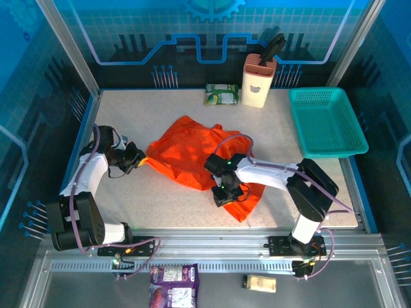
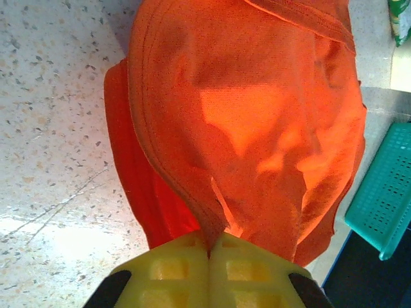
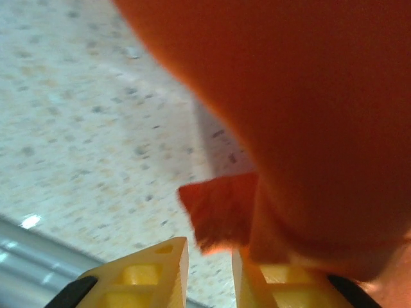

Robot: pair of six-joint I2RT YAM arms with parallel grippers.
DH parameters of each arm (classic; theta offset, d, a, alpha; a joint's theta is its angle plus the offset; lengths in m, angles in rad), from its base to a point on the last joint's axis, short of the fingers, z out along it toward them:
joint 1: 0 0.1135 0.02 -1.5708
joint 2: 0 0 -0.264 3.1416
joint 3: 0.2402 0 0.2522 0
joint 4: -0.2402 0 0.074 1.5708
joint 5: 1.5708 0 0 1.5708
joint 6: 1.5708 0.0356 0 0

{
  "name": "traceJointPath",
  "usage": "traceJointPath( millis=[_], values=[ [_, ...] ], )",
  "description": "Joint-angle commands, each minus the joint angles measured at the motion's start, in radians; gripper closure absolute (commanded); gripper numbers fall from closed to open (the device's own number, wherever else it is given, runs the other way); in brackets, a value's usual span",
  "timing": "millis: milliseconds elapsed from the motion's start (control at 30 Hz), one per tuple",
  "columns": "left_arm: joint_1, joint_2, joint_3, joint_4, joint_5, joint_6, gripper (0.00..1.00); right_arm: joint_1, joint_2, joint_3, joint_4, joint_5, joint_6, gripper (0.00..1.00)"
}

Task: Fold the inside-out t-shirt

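Item: the inside-out t-shirt (image 1: 196, 154), orange, lying crumpled at mid-table (image 1: 160, 199).

Surroundings: we are noting a teal mesh basket (image 1: 327, 122) at the right rear, well apart from the cloth. A cream holder (image 1: 259, 82) with a dark tool standing in it and a green packet (image 1: 221, 94) are sitting along the back edge. A purple packet (image 1: 174, 283) is lying below the front rail. Nothing is resting on the garment except the right arm, which is crossing its near part.

Lie: we are seeing the long axis running from the left side toward the right front corner, with one peak pointing to the rear. We cannot tell collar from hem.

Tools: the left gripper (image 2: 209, 247) is pressing its yellow fingers (image 2: 173, 269) together on the shirt's left end. The right gripper (image 3: 210, 250) is holding its jaws slightly apart over the near edge. A small flap is hanging at the mouth of the gap and cloth is draping over one finger (image 3: 276, 279).
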Motion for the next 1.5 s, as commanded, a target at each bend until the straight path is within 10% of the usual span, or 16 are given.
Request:
traceJointPath(
  millis=[0,1467],
  values=[
    [-0.007,0.016,0.020,-0.026,-0.019,0.034,1.00,0.019,0.037,0.049,-0.074,0.169,0.011,0.73],
    [-0.007,0.021,0.019,-0.021,-0.020,0.034,1.00,0.009,0.065,0.032,-0.090,0.193,-0.018,0.84]
  ],
)
